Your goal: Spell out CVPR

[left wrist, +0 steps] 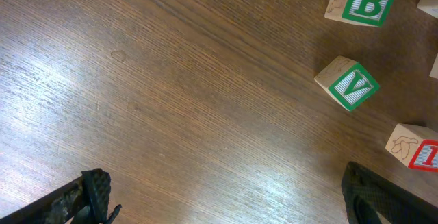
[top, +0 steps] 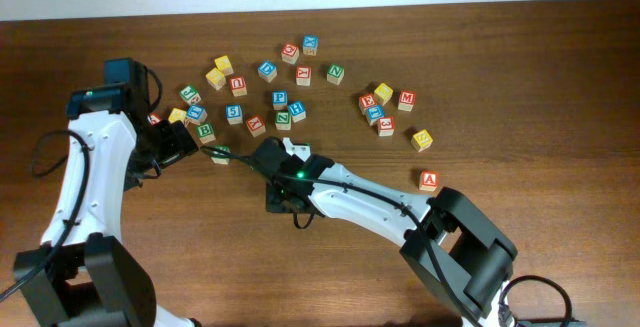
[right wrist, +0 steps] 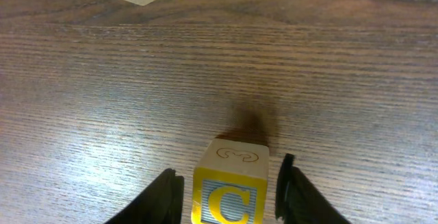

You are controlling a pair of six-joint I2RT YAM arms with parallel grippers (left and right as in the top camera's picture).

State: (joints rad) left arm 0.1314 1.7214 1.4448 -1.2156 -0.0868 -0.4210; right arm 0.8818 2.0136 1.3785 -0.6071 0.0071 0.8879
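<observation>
About twenty-six alphabet cubes (top: 335, 73) are counted on one table (top: 560, 87), some partly hidden: roughly six yellow, five green, seven blue, the rest red. Two arms (top: 370, 202) are seen.

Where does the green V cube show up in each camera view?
Overhead: the green V cube sits left of centre, just below-right of the green B cube.
Left wrist: the green V cube is on the right side, mid-height, below the green B cube.
Right wrist: not in it.
Shared landmark: the green B cube, its neighbour in both views.
</observation>
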